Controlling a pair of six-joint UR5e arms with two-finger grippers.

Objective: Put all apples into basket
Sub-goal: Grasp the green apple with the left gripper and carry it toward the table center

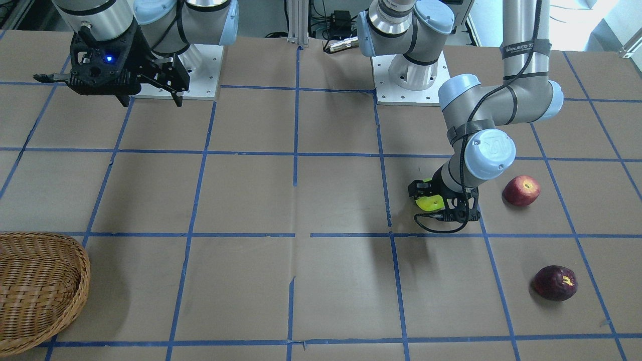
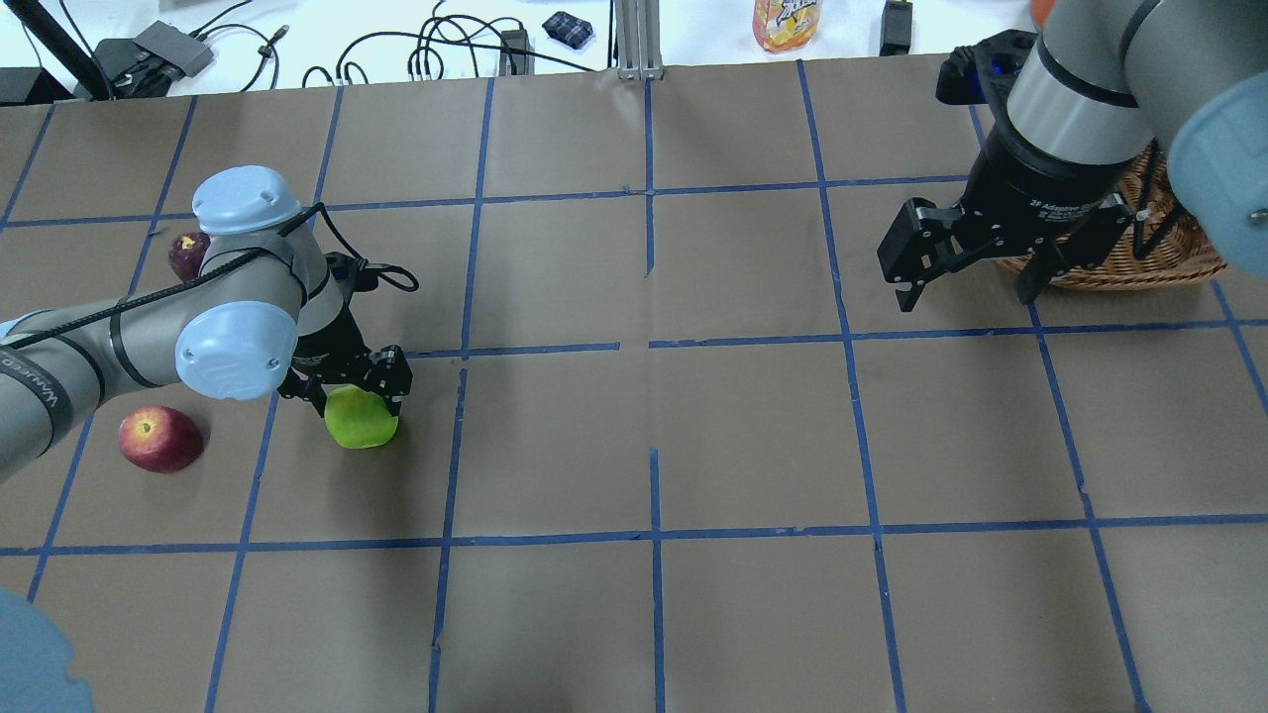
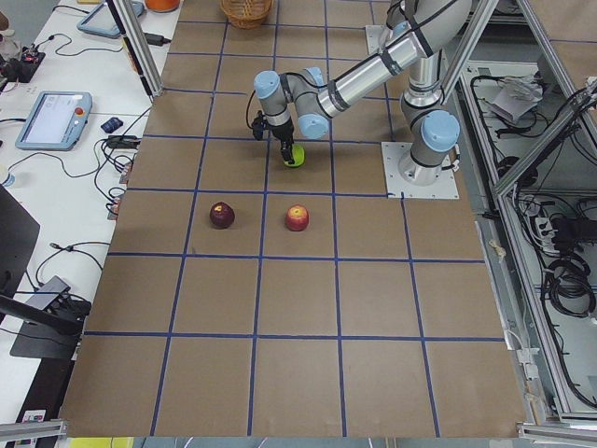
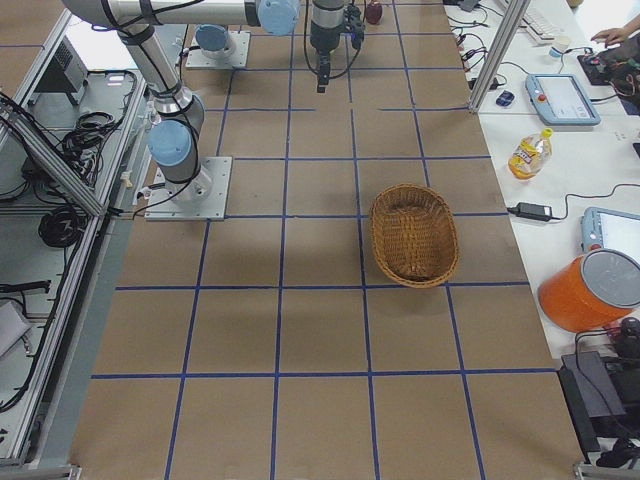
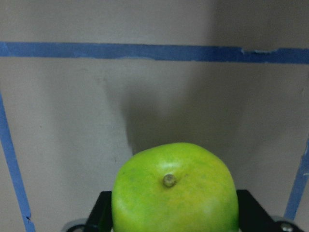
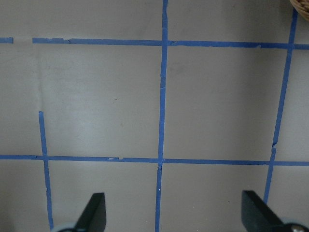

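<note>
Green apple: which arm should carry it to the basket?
Probably the left arm. The left gripper has its fingers on both sides of the green apple. The right gripper hangs open at the basket end of the table, far from every apple.

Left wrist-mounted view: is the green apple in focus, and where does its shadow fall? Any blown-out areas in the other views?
Left wrist-mounted: the green apple is slightly soft but readable, stem visible; a dark shadow lies on the table beyond it, up towards the blue tape line. Overhead exterior: the white bench past the table's far edge is overexposed.
</note>
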